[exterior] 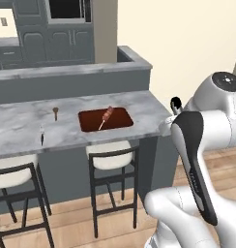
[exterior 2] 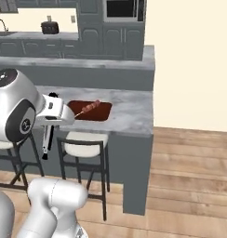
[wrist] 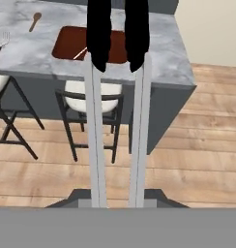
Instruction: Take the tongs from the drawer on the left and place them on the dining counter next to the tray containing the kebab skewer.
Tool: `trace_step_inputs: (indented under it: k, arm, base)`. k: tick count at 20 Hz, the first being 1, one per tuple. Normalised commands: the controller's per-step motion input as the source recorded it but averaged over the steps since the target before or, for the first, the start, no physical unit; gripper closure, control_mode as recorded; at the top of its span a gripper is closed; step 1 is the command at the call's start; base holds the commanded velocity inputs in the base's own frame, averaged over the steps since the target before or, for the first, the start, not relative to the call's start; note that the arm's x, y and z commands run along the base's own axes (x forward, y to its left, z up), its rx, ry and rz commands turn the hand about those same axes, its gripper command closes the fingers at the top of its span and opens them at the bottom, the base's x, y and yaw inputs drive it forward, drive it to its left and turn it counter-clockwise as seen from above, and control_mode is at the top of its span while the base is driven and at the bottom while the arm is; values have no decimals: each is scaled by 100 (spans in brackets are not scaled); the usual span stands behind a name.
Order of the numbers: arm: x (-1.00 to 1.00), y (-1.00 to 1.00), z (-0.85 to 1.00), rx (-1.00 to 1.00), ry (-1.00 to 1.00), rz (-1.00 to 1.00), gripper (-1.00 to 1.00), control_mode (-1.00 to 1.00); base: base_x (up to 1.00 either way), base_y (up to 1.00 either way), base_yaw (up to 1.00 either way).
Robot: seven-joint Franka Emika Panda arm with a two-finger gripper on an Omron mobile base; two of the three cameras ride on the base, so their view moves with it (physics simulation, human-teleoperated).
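Since the tongs (exterior 2: pixel 45 146) have to end up beside the tray (exterior: pixel 117 118) and not in it, we carry them long-ways, with the end effector (exterior 2: pixel 49 124) clenched on their upper end, so the two silvery arms and dark tips hang free below it. In the hand view those arms run straight ahead toward the tray, which suggests to us that the grip is lined up for a lay-down along the tray's side. The tongs sit short of the tabletop (exterior: pixel 149 109), over the floor near a stool (exterior: pixel 110 160), and have not yet been set down. The skewer (exterior: pixel 106 116) lies slanted inside the tray. A fork (exterior: pixel 41 134) and a wooden spoon (exterior: pixel 55 112) lie well apart to one side, so we judge the bare marble on the other side the better spot.
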Motion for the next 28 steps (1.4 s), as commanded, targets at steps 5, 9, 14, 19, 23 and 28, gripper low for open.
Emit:
trace_step_inputs:
  k: [5,9,14,19,23,28]
  arm:
    - [0,0,0,0,0,0,100,100]
    - [0,0,0,0,0,0,100,100]
    - [0,0,0,0,0,0,100,100]
    - [0,0,0,0,0,0,100,100]
    - [0,0,0,0,0,0,100,100]
    - [0,0,0,0,0,0,100,100]
  base:
    - [49,-40,5]
    - [58,-29,5]
    - [60,-20,5]
    - [57,-23,5]
    - [44,-15,4]
    - [21,-7,0]
